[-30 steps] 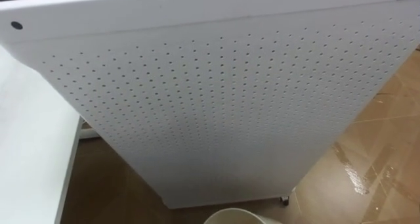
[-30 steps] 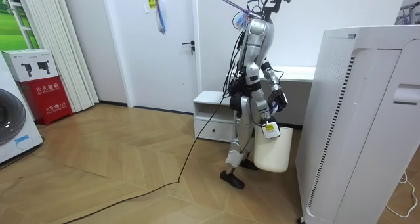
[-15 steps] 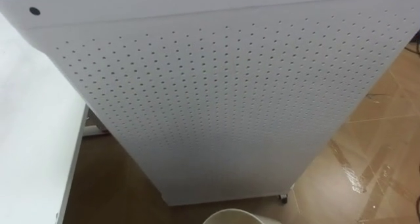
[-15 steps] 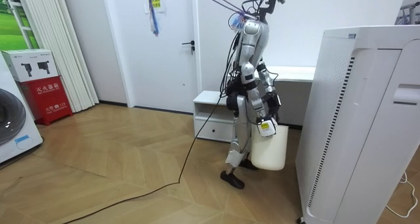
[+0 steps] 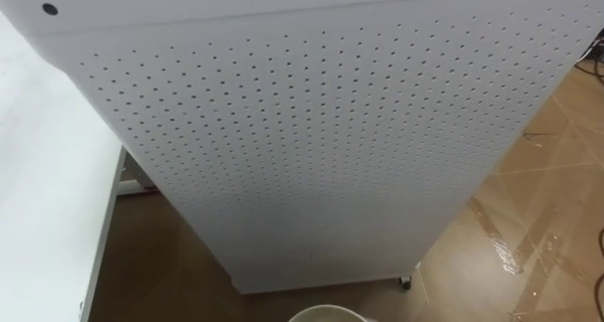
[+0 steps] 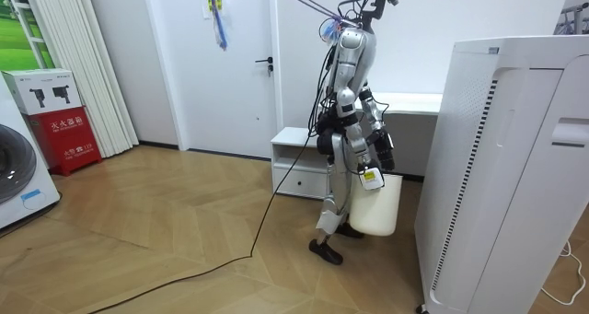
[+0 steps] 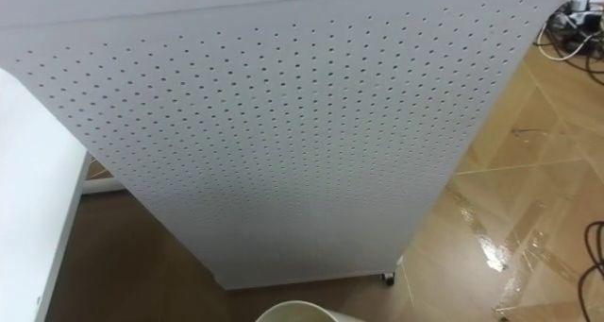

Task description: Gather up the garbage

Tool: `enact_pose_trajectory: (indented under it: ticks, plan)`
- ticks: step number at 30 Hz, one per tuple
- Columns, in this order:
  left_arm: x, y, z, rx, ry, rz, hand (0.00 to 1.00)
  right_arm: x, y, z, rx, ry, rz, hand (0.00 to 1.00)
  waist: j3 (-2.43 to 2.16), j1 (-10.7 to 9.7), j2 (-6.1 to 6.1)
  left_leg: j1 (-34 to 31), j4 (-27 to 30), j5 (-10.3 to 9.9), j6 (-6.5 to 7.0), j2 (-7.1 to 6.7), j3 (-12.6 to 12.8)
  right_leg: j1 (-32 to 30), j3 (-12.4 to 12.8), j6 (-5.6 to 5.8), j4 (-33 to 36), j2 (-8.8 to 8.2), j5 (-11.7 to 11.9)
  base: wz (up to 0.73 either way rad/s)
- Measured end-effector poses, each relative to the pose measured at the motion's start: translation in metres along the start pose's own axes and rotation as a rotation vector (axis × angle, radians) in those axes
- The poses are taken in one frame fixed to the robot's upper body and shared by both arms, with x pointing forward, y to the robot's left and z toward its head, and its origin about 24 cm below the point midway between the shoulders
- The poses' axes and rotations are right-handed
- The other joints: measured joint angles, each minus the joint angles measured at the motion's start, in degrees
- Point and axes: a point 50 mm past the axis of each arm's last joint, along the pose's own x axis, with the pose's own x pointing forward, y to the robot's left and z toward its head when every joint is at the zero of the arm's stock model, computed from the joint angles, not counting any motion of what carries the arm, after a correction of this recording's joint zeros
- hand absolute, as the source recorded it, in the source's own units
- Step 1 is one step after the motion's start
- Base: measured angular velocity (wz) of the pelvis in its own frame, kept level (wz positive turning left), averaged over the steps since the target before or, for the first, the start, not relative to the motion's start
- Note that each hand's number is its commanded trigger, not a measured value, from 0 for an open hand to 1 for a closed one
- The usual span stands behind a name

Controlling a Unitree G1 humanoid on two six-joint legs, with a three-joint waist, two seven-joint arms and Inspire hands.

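- Room view, on my screen: the robot stands upright on the wooden floor (image 6: 166, 222), between a low white cabinet (image 6: 299, 162) and a tall white appliance (image 6: 497, 167). It faces the appliance.
- Behind it, a white tabletop (image 6: 414, 102) runs along the wall.
- The arm on the camera's side, its right by the way the body stands, hangs down along the hip. I see the right hand (image 6: 375, 156) at the top edge of the white bin (image 6: 377, 208).
- The bin hangs just below that hand, close against the leg, between the robot and the appliance. Its base looks clear of the floor.
- From this far off I cannot tell whether the fingers are curled round the rim or only lie against it.
- Looking down through the head camera, I see the appliance's perforated side panel (image 5: 321, 143) close in front, with a small caster (image 5: 405, 281) under its corner.
- The curved rim of the bin shows at the bottom edge, just in front of the robot.
- I cannot tell what is inside the bin.
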Motion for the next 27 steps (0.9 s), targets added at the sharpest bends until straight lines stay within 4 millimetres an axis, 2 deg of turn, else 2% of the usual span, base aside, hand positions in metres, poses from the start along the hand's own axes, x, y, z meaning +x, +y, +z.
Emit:
enact_pose_trajectory:
  ticks: [8, 15, 19, 22, 24, 27]
  plan:
    - [-0.001, 0.001, -0.007, 0.002, 0.023, 0.016, 0.00, -0.001, 0.000, -0.002, 0.002, 0.006, -0.002, 1.00, 0.06, -0.22, -0.27, 0.21, -0.16, 0.01, -0.02, -0.06, 0.26, -0.12, -0.07, -0.09, 0.09, -0.44, -0.27, 0.00]
    - [-0.008, 0.000, -0.040, -0.030, 0.154, 0.031, 0.00, -0.005, -0.002, -0.025, 0.001, 0.072, -0.015, 1.00, 0.02, -0.71, -0.82, 3.26, -1.50, 0.08, -0.18, -0.07, -0.16, 3.73, -0.87, -0.08, -2.37, 0.09, -0.27, 0.06]
    - [-0.018, 0.000, -0.058, -0.078, 0.195, 0.069, 0.00, -0.011, -0.003, -0.042, 0.012, 0.113, -0.024, 1.00, -0.47, -0.58, -1.42, 5.98, -3.31, 0.24, -0.44, -0.32, -0.59, 6.40, -1.10, -0.02, -4.17, 0.16, -0.23, 0.03]
    - [-0.027, -0.006, -0.079, -0.136, 0.259, 0.106, 0.00, -0.018, -0.006, -0.062, 0.095, 0.154, -0.052, 1.00, -0.73, -1.07, -1.85, 10.18, -5.88, 0.44, -0.69, -1.02, -1.42, 11.05, -2.50, 0.18, -7.00, 0.23, 0.02, 0.18]
    - [-0.043, -0.011, -0.098, -0.247, 0.291, 0.173, 0.00, -0.026, -0.008, -0.077, 0.166, 0.186, -0.081, 1.00, -1.40, -0.84, -2.69, 13.29, -7.89, 0.45, -0.74, -1.38, -1.43, 14.14, -2.65, 0.36, -8.80, 0.24, -0.07, 0.03]
    - [-0.055, -0.013, -0.112, -0.342, 0.318, 0.237, 0.00, -0.031, -0.015, -0.088, 0.231, 0.217, -0.127, 1.00, -1.40, -0.94, -3.60, 15.80, -9.02, 0.45, -0.75, -2.06, -2.27, 17.34, -3.83, 0.58, -10.34, 0.13, -0.17, 0.16]
